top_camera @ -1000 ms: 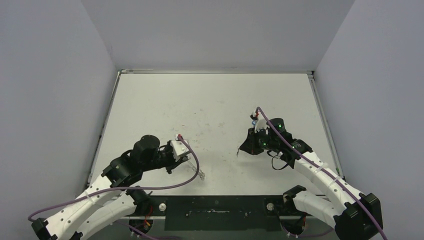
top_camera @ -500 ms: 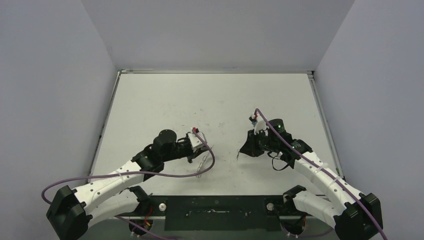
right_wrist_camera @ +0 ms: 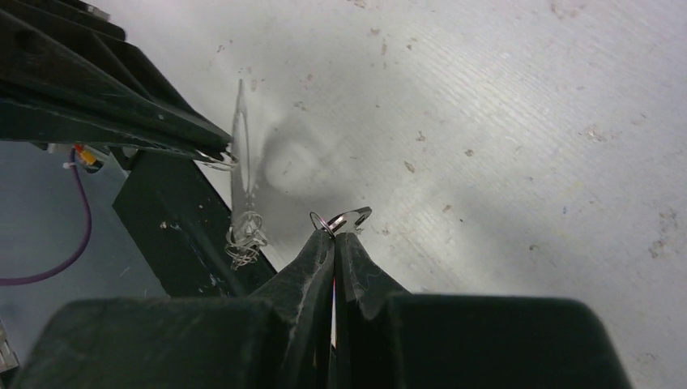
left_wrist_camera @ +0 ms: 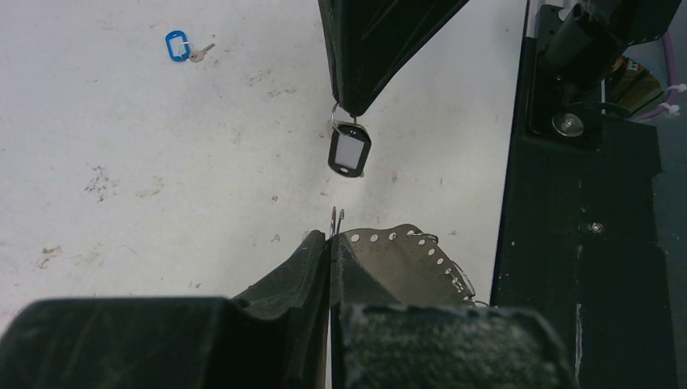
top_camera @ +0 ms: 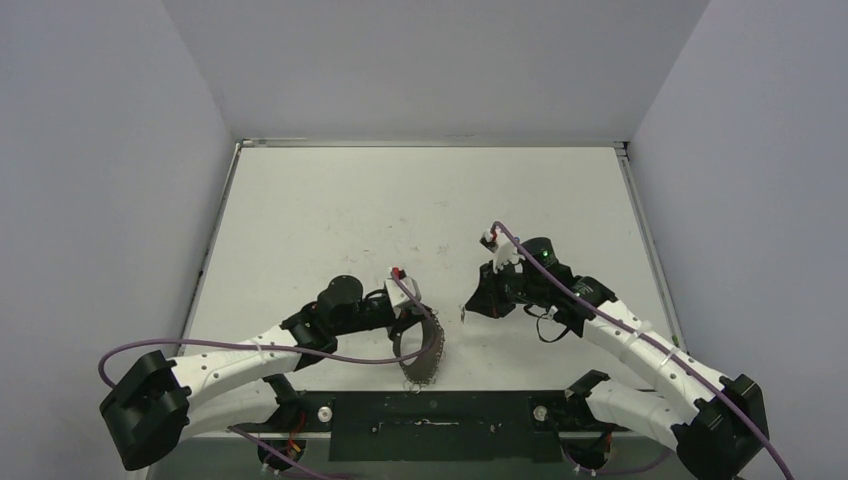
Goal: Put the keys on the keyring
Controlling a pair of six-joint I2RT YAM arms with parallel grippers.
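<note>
- Left gripper (left_wrist_camera: 330, 245): jaws together, clamped on the rim of the keyring (left_wrist_camera: 405, 255). The plate stands on edge at the near middle of the table (left_wrist_camera: 121, 178), close to the arm bases. Whether its lower rim touches the surface cannot be told.
- Right gripper (right_wrist_camera: 334, 237): jaws together, pinching the split ring (right_wrist_camera: 318, 220) of the dark-headed key (left_wrist_camera: 350, 151). The key hangs free below the tips, just to the right of the keyring and apart from it.
- Blue-headed key (left_wrist_camera: 177, 46): lies flat on the table, well apart from both grippers.
- Keyring, handling: a thin, dark grey-brown plate, judged light and likely to flex under side load. Take hold at the rim, clear of the loop to be used. The wire loops (right_wrist_camera: 243, 243) dangle in a bunch at the lower rim and look prone to tangling.
- Keys, handling: tiny, light, smooth metal, so judged slippery and quick to swing. Grip at the head or the split ring, and leave the opening exposed.
- Risk: a swinging key may miss the fine wire.
</note>
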